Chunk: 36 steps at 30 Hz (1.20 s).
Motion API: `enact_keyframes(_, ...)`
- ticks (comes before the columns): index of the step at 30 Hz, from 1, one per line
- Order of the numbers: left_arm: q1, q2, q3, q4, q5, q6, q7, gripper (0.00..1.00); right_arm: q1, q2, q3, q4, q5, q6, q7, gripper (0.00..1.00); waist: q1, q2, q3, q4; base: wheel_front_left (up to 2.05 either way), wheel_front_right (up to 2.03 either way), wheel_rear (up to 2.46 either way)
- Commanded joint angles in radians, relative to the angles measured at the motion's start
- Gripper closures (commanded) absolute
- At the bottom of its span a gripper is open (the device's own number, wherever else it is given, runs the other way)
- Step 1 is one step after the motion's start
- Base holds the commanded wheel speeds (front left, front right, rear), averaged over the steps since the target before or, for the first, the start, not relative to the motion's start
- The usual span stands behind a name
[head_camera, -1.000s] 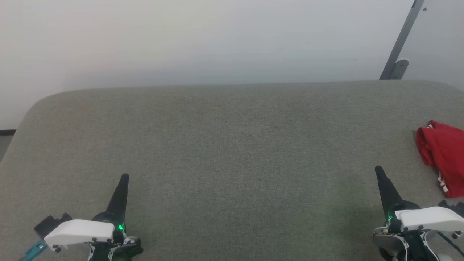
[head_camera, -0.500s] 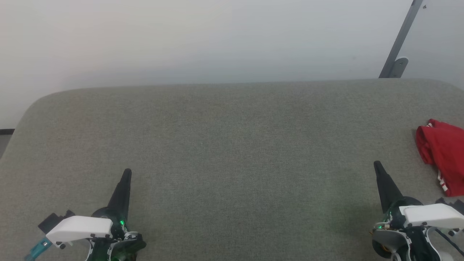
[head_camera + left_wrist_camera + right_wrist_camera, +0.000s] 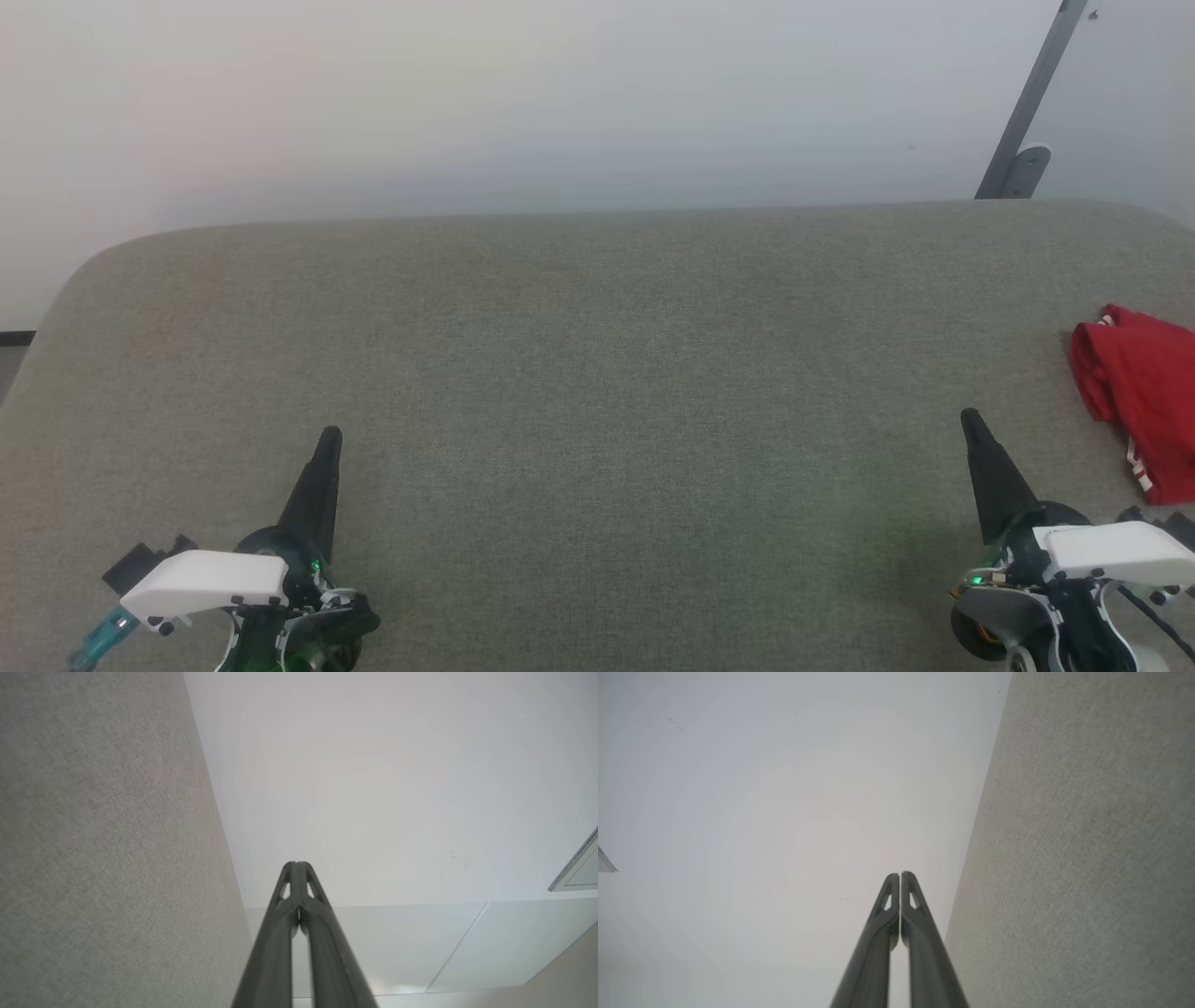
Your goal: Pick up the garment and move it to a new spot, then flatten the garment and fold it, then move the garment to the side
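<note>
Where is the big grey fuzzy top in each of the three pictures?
Head view: the grey fabric surface covers the lower two-thirds, the garment lying at its right edge.
Left wrist view: the surface runs down the left side, beside the left end effector.
Right wrist view: the surface runs down the right side, beside the right end effector.
Shared landmark: the white wall along its far edge.
</note>
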Motion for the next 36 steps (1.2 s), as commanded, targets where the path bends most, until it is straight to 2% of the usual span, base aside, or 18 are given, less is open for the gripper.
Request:
enact_keyframes(1,-0.01,-0.003,0.003,0.0,-0.003,-0.005,0.003,1.0,-0.005,0.003,0.0,-0.005,0.004,0.0,0.003,1.0,0.0,-0.0001,0.0,0.0,0.0,0.0,0.0)
enact_keyframes(36,-0.01,-0.003,0.003,-0.001,-0.004,-0.005,0.003,1.0,-0.005,0.003,0.001,-0.005,0.004,0.0,0.003,1.0,0.0,-0.0001,0.0,0.0,0.0,0.0,0.0)
